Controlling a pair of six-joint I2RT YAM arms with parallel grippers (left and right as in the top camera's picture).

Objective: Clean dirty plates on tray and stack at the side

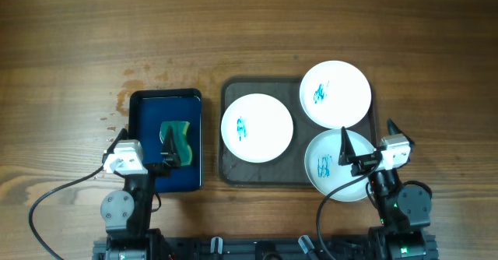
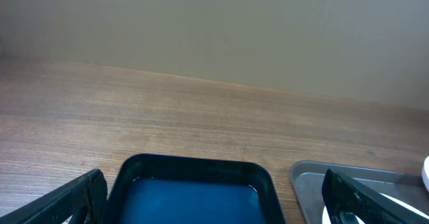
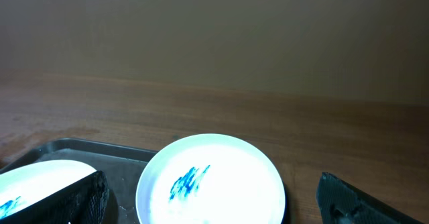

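Three white plates with blue smears lie on the grey tray [image 1: 229,89]: one at left [image 1: 257,128], one at back right [image 1: 335,93], one at front right [image 1: 331,170]. A green sponge [image 1: 177,141] lies in the blue water tray [image 1: 148,108]. My left gripper [image 1: 165,147] is open over the blue water tray [image 2: 194,190], beside the sponge. My right gripper [image 1: 366,147] is open above the front right plate. In the right wrist view the back right plate [image 3: 211,184] lies ahead between the fingers, and the left plate [image 3: 33,184] shows at the left edge.
The wooden table [image 1: 249,26] extends behind and to both sides of the trays. A water stain [image 1: 124,98] marks the wood left of the blue tray. Cables run from both arm bases at the front edge.
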